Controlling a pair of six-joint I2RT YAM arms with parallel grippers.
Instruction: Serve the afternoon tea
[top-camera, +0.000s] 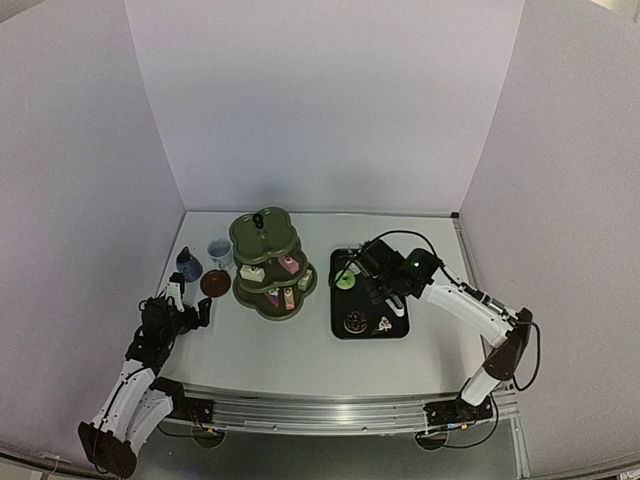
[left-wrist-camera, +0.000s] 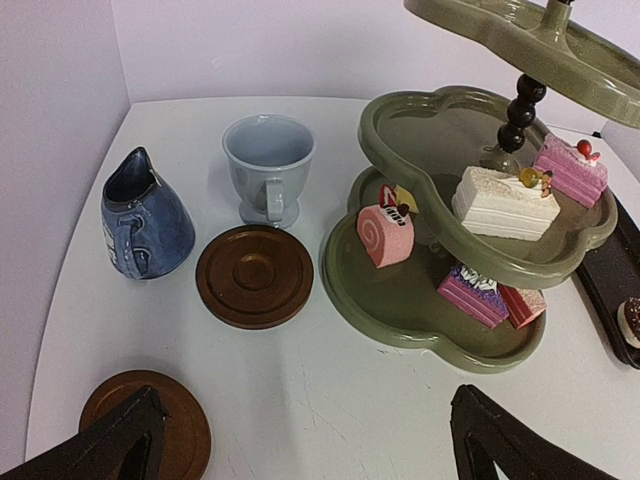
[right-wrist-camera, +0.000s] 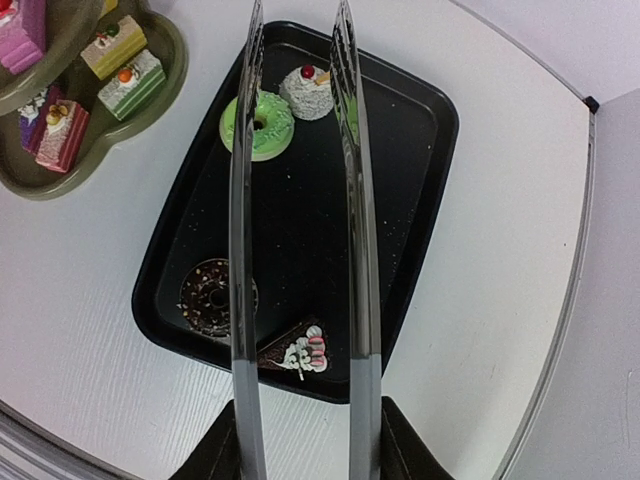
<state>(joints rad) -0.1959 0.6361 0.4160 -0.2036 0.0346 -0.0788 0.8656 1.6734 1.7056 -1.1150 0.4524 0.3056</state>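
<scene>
The right gripper (right-wrist-camera: 310, 445) is closed narrow on the handle end of the long shiny metal tongs (right-wrist-camera: 356, 250). The blades reach forward from it over the black rectangular tray (right-wrist-camera: 410, 200). At their far tips, the small round white cake with a red cherry (right-wrist-camera: 306, 90) lies between the two blades. The green ring doughnut (right-wrist-camera: 278, 128) lies partly under the left blade.

The cherry cake seems to be the target. To take it well, the tips should go down with the left blade kept off the doughnut. The squeeze should be soft and the lift straight up, then toward the olive-green three-tier scalloped stand (left-wrist-camera: 400, 300), forward and to the left.

The left gripper (left-wrist-camera: 310, 450) is wide open and holds nothing.
</scene>
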